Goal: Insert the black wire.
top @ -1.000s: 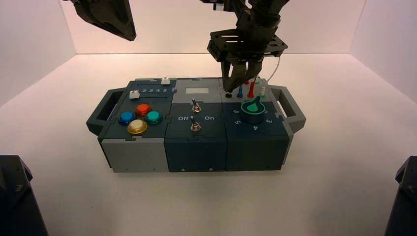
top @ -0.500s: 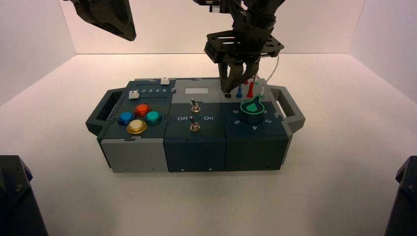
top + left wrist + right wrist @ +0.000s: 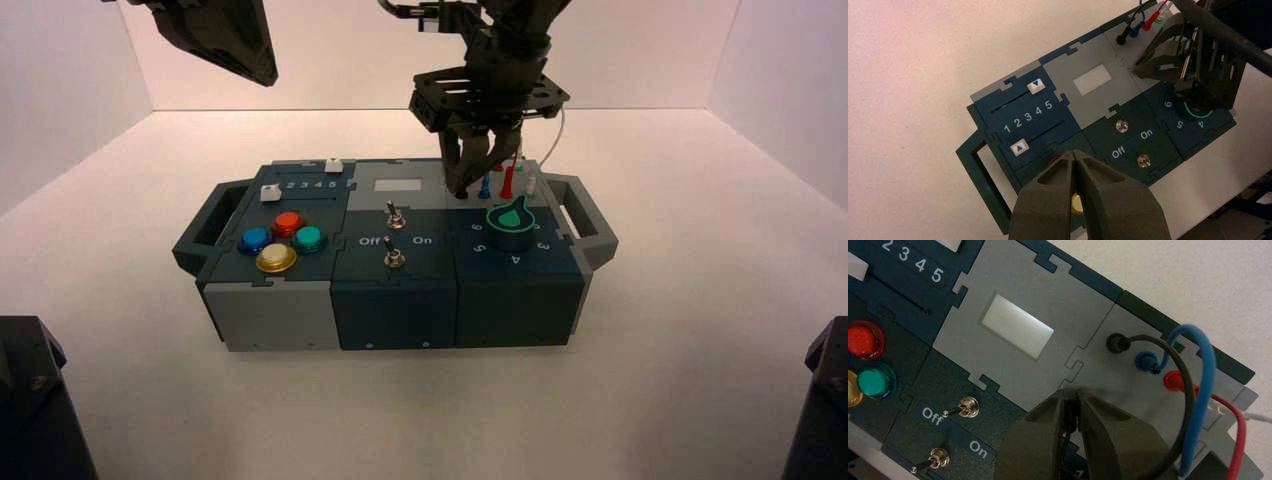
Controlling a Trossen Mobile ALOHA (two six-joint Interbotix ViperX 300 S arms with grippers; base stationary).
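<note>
The black wire [image 3: 1187, 390] has one plug seated in the black socket [image 3: 1117, 343] on the grey panel at the box's back right, also seen in the left wrist view [image 3: 1121, 39]. Its cable loops round and runs back under my right gripper [image 3: 1074, 395]. That gripper is shut on the wire's other black plug, held between its fingers just above the grey panel beside the sockets [image 3: 466, 188]. My left gripper [image 3: 262, 70] is parked high at the back left, shut and empty, over the box's button end [image 3: 1075, 156].
A blue plug [image 3: 1146, 361] and a red plug [image 3: 1174, 381] sit in sockets next to the black one, with blue [image 3: 1207, 365] and red [image 3: 1239, 440] cables arching over. A green knob [image 3: 512, 222], two toggle switches [image 3: 964, 409], a white display [image 3: 1018, 326] and coloured buttons [image 3: 280, 240] lie nearby.
My right gripper has shifted slightly left and down over the socket row with the plug in it. The box has nudged a little to the left. The left arm has not moved.
</note>
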